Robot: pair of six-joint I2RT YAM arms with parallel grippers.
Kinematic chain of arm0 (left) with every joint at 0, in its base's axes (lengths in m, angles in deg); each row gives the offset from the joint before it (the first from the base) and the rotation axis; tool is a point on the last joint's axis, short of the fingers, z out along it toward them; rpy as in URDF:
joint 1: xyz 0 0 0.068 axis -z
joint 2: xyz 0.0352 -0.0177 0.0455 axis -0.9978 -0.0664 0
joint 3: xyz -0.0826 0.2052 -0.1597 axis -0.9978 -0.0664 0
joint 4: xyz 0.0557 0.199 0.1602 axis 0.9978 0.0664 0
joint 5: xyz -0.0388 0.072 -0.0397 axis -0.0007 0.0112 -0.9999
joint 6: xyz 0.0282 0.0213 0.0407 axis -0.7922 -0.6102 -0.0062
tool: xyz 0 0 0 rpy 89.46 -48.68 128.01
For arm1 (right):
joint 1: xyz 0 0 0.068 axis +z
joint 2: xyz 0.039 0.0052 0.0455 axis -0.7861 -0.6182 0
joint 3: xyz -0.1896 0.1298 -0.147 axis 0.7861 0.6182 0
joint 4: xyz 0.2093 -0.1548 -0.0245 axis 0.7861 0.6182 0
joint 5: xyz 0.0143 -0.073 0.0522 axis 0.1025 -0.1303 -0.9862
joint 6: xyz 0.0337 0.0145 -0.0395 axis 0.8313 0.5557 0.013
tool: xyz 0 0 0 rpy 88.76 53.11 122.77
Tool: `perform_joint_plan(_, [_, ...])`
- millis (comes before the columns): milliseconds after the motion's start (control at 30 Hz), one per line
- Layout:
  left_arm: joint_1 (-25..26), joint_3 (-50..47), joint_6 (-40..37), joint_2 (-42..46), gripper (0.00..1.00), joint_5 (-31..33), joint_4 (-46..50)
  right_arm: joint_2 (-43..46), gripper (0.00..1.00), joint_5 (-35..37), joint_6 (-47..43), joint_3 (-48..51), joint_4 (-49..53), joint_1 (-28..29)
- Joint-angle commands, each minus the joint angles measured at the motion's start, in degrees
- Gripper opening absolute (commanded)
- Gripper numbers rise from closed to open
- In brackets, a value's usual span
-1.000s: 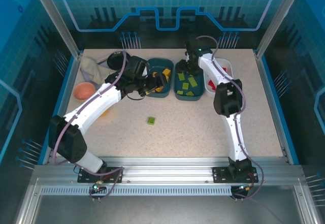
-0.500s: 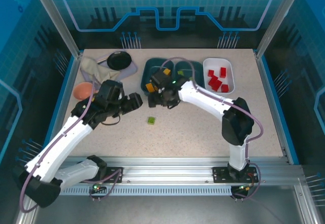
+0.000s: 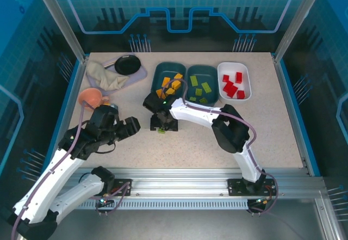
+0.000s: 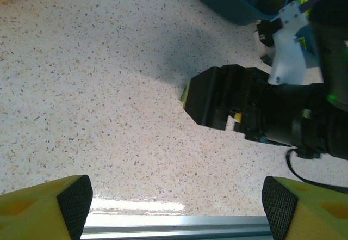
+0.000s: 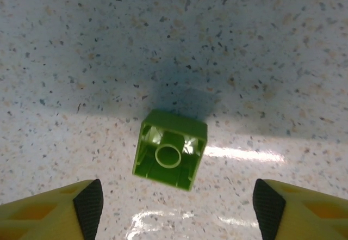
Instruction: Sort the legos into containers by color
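Tabletop [image 3: 244, 136]: the teal container [image 3: 212, 74] with green legos [image 3: 206, 87] lies between one and two o'clock of the loose green lego [image 5: 170, 157]. Right gripper [image 5: 178, 199] hangs spread over it, left gripper [image 4: 175, 194] spread, empty, at nine o'clock. Pick-up step, I judge; next: lower, close.

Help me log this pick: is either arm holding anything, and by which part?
Nothing is held. The right arm's jaws stand open over the green lego, not touching it; the left arm's jaws are open and empty.
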Motion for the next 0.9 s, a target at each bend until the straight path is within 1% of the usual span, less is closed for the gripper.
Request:
perform_joint_plan(0, [0.3, -1.0, 0.1, 1.0, 0.85, -0.9, 2.1, -3.4, 0.7, -0.1, 2.3, -3.6, 2.0, 0.1])
perform_joint_plan(133, [0.3, -0.8, -0.4, 1.8, 0.85, -1.2, 2.7, -6.1, 0.62, -0.1, 3.0, -5.1, 3.6, -0.1])
perform_joint_plan(333, [0.3, -0.8, -0.8, 2.1, 0.85, -1.6, 2.8, -7.3, 0.4, 0.6, 3.2, -5.9, 4.5, -0.1])
perform_joint_plan(433, [0.3, -1.3, -0.9, 1.9, 0.85, -2.3, 1.5, -6.1, 0.3, 2.6, 2.1, -6.2, 5.4, -0.1])
perform_joint_plan(567, [0.3, -2.0, -1.2, 0.2, 0.84, -5.9, -2.9, -1.2, 0.24, 7.8, -1.9, -5.9, 6.7, -0.8])
perform_joint_plan(633, [0.3, -1.9, -1.7, -1.5, 0.84, -8.1, -5.9, 1.8, 0.24, 10.1, -4.9, -5.4, 7.7, -2.0])
perform_joint_plan(767, [0.4, -0.5, -2.6, -6.6, 0.84, -13.1, -12.9, 8.2, 0.24, 13.9, -11.6, -2.8, 8.6, -7.0])
perform_joint_plan(867, [0.5, 1.5, -2.7, -12.2, 0.84, -16.2, -18.4, 9.8, 0.24, 15.4, -17.4, -2.4, 9.5, -12.5])
